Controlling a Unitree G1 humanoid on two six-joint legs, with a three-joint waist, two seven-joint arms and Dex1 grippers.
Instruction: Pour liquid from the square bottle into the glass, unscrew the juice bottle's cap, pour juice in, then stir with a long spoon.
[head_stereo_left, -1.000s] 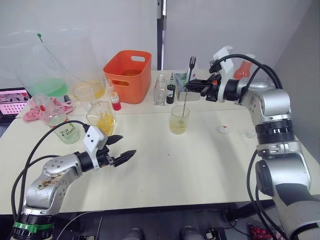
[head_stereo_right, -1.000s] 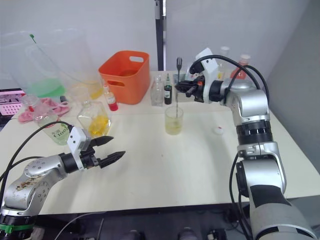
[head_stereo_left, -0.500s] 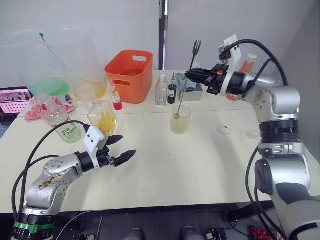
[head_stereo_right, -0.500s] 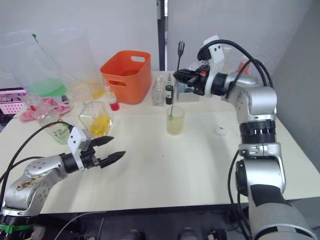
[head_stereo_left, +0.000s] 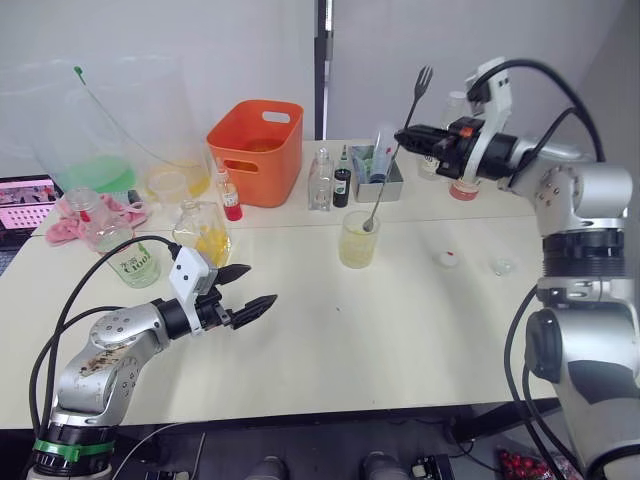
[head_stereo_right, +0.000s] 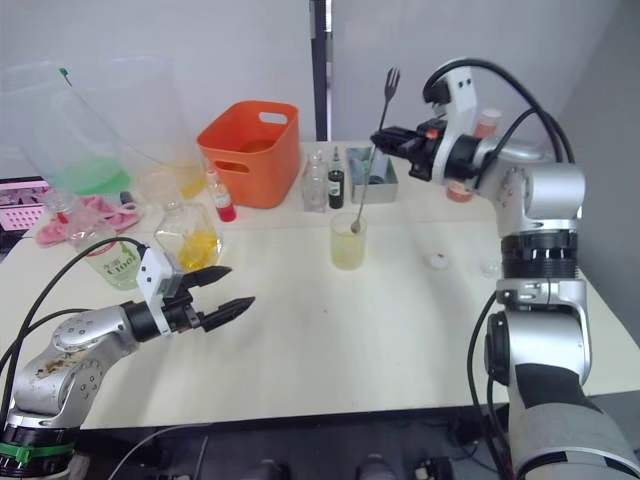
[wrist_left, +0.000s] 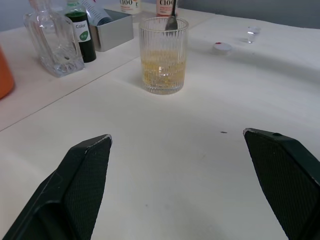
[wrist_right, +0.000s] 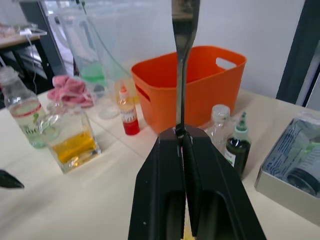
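Observation:
The ribbed glass (head_stereo_left: 358, 240) with pale yellow liquid stands mid-table. My right gripper (head_stereo_left: 402, 135) is shut on the long spoon (head_stereo_left: 395, 155) high above and to the right of the glass. The spoon slants down, and its bowl (wrist_left: 171, 21) sits at the glass's rim. The square bottle (head_stereo_left: 205, 235), holding yellow liquid, stands to the left. The juice bottle (head_stereo_left: 462, 185) with orange-red contents is partly hidden behind my right arm. My left gripper (head_stereo_left: 245, 290) is open and empty, low over the table, in front and to the left of the glass.
An orange bin (head_stereo_left: 255, 150), a clear decanter (head_stereo_left: 320, 180), a small green bottle (head_stereo_left: 343, 182) and a metal tray (head_stereo_left: 385, 182) line the back. A white cap (head_stereo_left: 448, 260) and a small clear cap (head_stereo_left: 500, 267) lie right of the glass. A green-labelled bottle (head_stereo_left: 135, 262) and a pink cloth (head_stereo_left: 95, 215) are at left.
My right gripper has risen and moved right with the spoon, drawing its bowl from deep in the glass up to the rim. The left gripper has barely moved.

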